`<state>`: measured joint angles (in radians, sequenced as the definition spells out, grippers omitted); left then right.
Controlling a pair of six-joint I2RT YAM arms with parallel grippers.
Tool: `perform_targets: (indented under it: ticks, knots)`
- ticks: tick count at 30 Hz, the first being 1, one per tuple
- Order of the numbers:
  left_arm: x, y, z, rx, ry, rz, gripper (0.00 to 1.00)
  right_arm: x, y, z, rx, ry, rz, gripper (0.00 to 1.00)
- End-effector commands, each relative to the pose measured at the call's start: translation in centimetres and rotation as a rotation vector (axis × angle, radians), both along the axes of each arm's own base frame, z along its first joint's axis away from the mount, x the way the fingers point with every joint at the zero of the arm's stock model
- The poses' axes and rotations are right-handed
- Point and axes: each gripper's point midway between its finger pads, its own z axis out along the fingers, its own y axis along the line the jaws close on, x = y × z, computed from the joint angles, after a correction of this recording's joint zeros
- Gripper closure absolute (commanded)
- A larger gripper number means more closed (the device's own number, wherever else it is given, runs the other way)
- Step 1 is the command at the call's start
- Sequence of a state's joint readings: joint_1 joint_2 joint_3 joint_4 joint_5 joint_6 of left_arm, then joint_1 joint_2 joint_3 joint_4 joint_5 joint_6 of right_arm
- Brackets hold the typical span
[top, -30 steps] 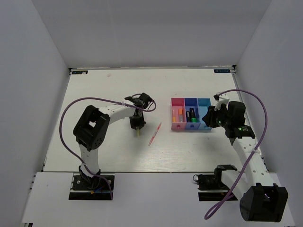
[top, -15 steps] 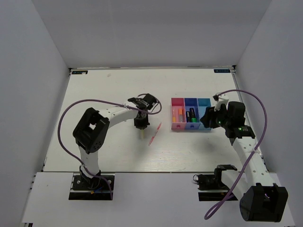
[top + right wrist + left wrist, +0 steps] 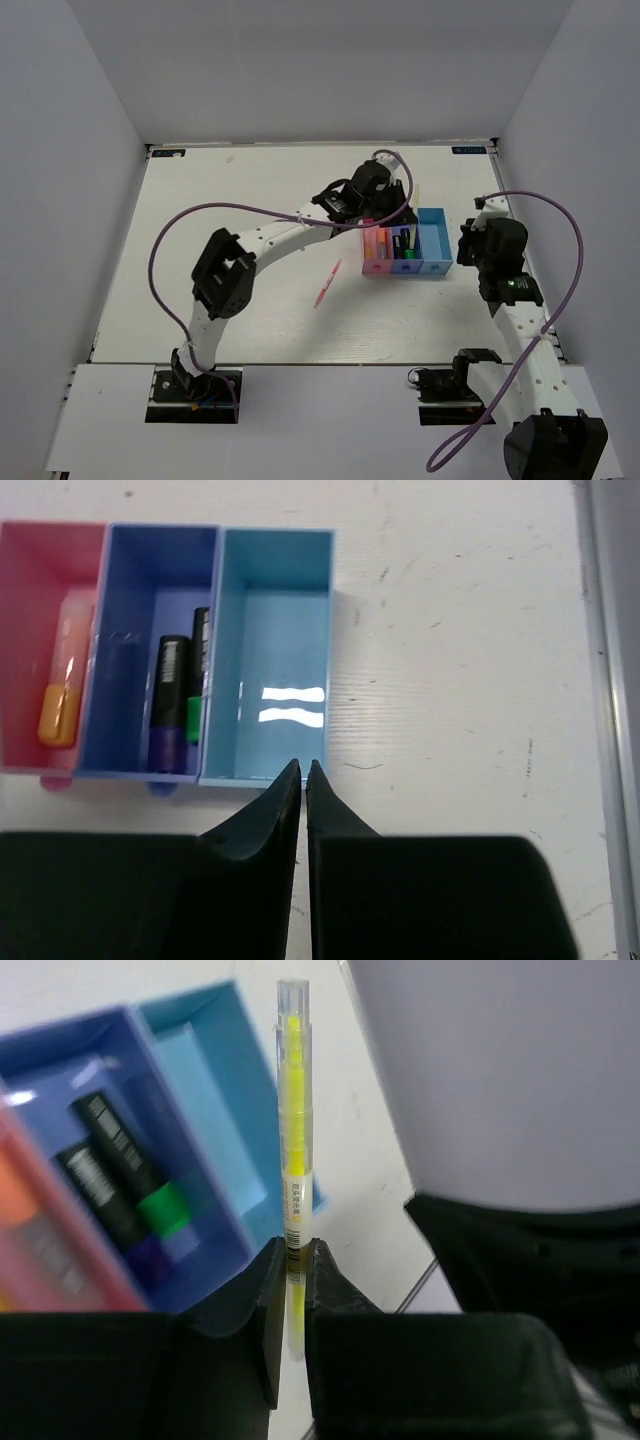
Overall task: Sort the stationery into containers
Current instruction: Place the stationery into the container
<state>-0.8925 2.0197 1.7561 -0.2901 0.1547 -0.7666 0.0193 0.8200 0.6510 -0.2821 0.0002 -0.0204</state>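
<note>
White tabletop (image 3: 240,200), grey walls on three sides.

- Thin yellow stick (image 3: 293,1110): held up off the tabletop, over the tray (image 3: 446,250), above the dark blue bin (image 3: 125,600) and light blue bin (image 3: 275,630). Its long axis runs straight out from the fingers, clear-capped end away from them, pointing toward the far wall and slightly right.
- Left gripper (image 3: 295,1260): pinched tight on the stick's lower end.
- Right gripper (image 3: 302,772): fingertips nearly touching, nothing between them, in the air just right of the light blue bin.
- Thin pink pen (image 3: 327,283): lying on the tabletop left of the tray, on a diagonal.
- Change from a second ago: the left arm was at mid-table with the stick at the surface and has since swung right to the tray. The pink pen has not moved.
</note>
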Motion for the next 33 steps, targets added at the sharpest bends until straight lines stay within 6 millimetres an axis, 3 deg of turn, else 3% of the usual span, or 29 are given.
perform_targets:
  ticks: [1, 4, 5, 7, 8, 9, 13, 16, 20, 25, 28, 30, 31, 33]
  knots:
    - [0.8, -4.6, 2.3, -0.206, 0.035, -0.073, 0.99, 0.7, -2.0, 1.7, -0.011, -0.092, -0.126, 0.92]
    - [1.7, -6.7, 2.6, -0.300, 0.074, -0.068, 0.99, 0.8, -1.9, 1.7, -0.006, -0.096, -0.125, 0.92]
    - [2.3, -7.1, 2.3, -0.329, 0.070, -0.067, 0.99, 0.7, -2.8, 1.7, -0.007, -0.093, -0.155, 0.92]
    - [2.5, -7.9, 1.0, -0.339, 0.103, -0.062, 0.99, 0.7, -2.8, 1.9, -0.002, -0.101, -0.155, 0.91]
    - [3.0, -8.2, 2.5, -0.370, 0.092, -0.066, 0.99, 0.7, -2.8, 1.7, -0.003, -0.098, -0.154, 0.91]
    - [3.3, -8.6, 0.7, -0.351, 0.113, -0.060, 0.99, 0.7, -2.8, 1.8, 0.002, -0.100, -0.151, 0.91]
    - [3.8, -8.7, -0.2, -0.344, 0.121, -0.037, 0.97, 0.6, -3.0, 1.8, 0.004, -0.103, -0.156, 0.91]
    - [3.9, -8.4, -1.3, -0.321, 0.131, -0.017, 0.89, 0.6, -3.0, 1.8, 0.007, -0.103, -0.155, 0.91]
    - [3.9, -7.9, -2.5, -0.286, 0.148, 0.008, 0.60, 0.6, -3.0, 1.7, 0.016, -0.100, -0.154, 0.89]
    - [4.0, -7.6, -3.1, -0.257, 0.164, 0.021, 0.52, 0.5, -3.1, 1.7, 0.028, -0.095, -0.155, 0.86]
    - [3.9, -7.6, -2.6, -0.264, 0.166, 0.012, 0.56, 0.4, -3.1, 1.5, 0.030, -0.087, -0.154, 0.86]
    - [3.9, -7.4, -1.9, -0.272, 0.153, 0.004, 0.72, 0.5, -3.0, 1.6, 0.034, -0.090, -0.153, 0.86]
    - [3.5, -7.2, -0.1, -0.290, 0.134, -0.009, 0.79, 0.4, -3.0, 1.6, 0.036, -0.090, -0.152, 0.86]
    - [3.0, -6.7, 0.5, -0.261, 0.077, -0.046, 0.94, 0.4, -2.8, 1.5, 0.045, -0.087, -0.137, 0.83]
